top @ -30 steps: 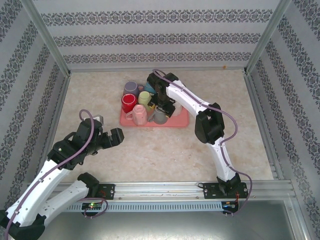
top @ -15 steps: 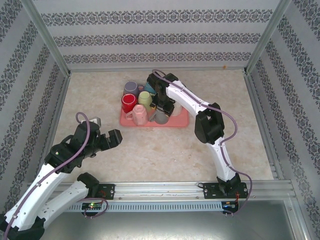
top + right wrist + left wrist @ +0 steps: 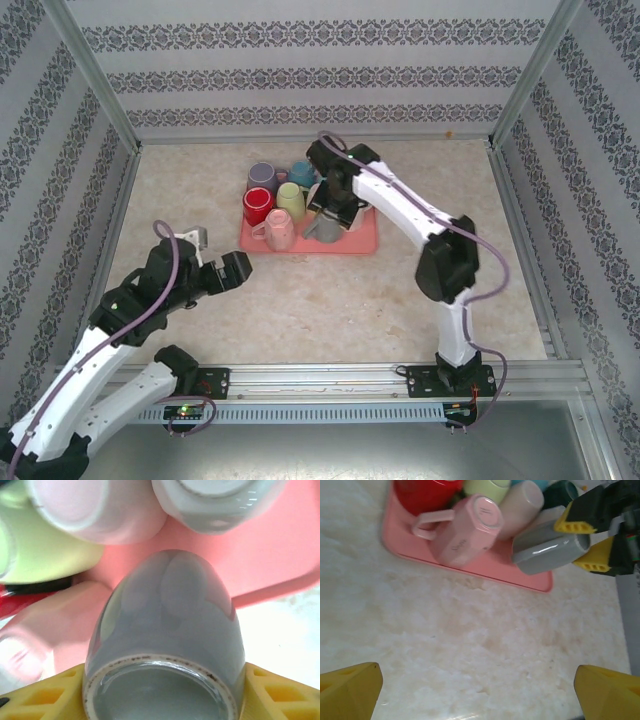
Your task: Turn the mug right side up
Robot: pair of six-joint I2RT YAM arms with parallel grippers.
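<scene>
A: Largest item, pink tray (image 3: pixel 362 239)?
B: Unmoved. Right gripper (image 3: pixel 583 541) has risen and clamps the grey mug (image 3: pixel 547 555), now tipped sideways over the tray's near edge.
A: Left gripper (image 3: pixel 479 694)?
B: Jaws wide, empty, above the table (image 3: pixel 330 300).
</scene>
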